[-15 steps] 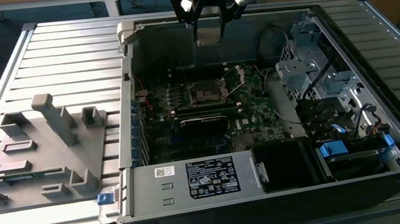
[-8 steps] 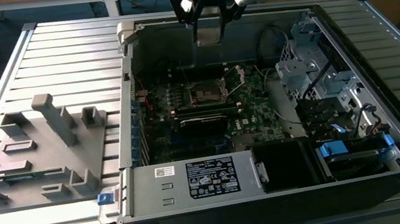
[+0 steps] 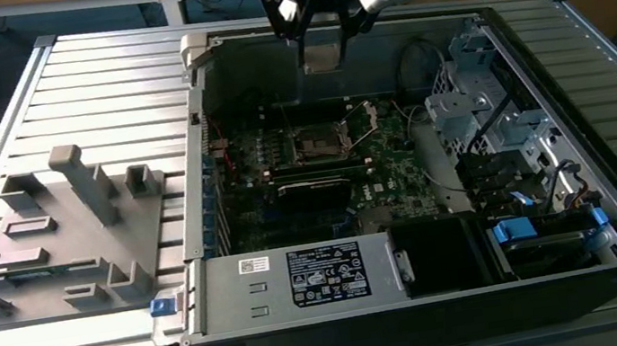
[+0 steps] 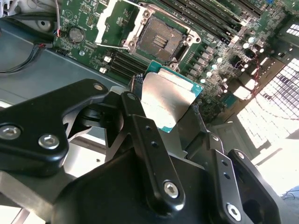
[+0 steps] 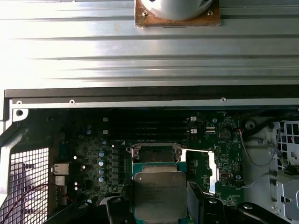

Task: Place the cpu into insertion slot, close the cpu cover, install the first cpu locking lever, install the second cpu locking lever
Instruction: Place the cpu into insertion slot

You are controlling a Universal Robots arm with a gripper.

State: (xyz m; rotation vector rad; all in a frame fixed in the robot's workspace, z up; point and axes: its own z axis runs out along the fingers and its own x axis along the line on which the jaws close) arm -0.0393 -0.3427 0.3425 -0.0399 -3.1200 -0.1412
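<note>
Pinching the cpu [image 4: 166,100], the gripper [image 3: 322,39] hangs apart from the insertion slot [image 4: 161,42].

Ribbed metal tabletop [image 3: 90,86] and the things resting on it
The surface is built of long parallel silver-grey slats with narrow grooves between them; in the first wrist view the tabletop [image 5: 149,56] shows the same slats. Two things lie directly on it. An open computer case [image 3: 427,329], black-walled and with its interior facing up, takes the middle and the exterior view's right. Just beside it, toward the exterior view's left, sits a flat grey fixture plate [image 3: 154,235] carrying several upright grey blocks, the tallest a slim post [image 3: 86,186]
</note>
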